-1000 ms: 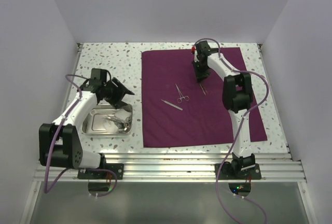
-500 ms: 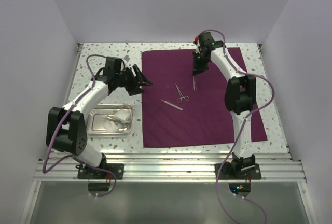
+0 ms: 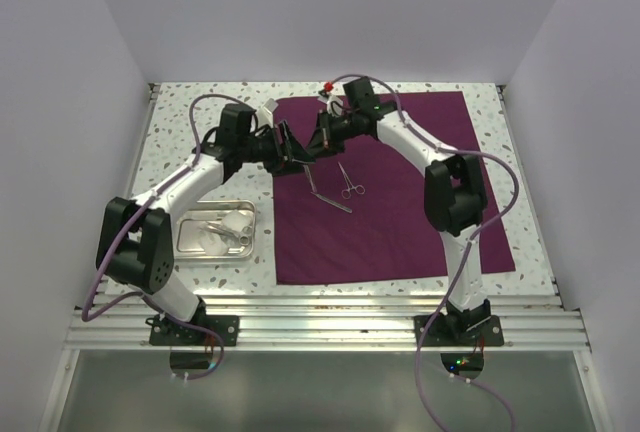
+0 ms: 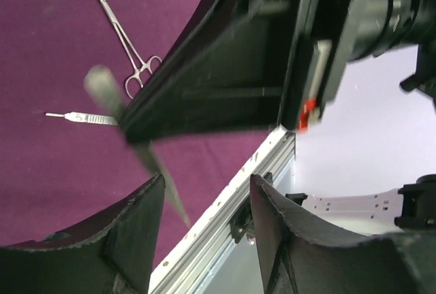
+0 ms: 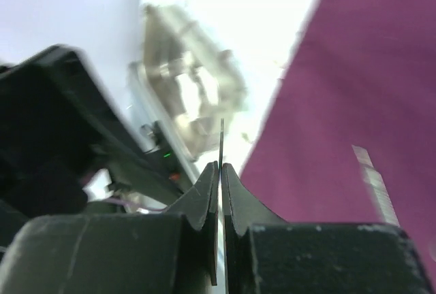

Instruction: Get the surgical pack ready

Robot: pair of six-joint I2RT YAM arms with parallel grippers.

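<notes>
Handover hung above the large dark-purple square cloth beside the small shiny rectangular steel tray.
Released too early, the thin silver instrument could drop: the right fingers were pinched shut on it, the left fingers stood apart and empty just beside.

A large dark-purple square cloth, plain, lies over a white tabletop speckled with dark flecks. On the purple: silver ring-handled scissors and a slim silver flat instrument; a third thin silver instrument shows between the black fingers of the right gripper. The small shiny rectangular steel tray gleams pale grey. The left arm and right arm are white with black joints and lilac cables; a red spot marks the right wrist.
</notes>
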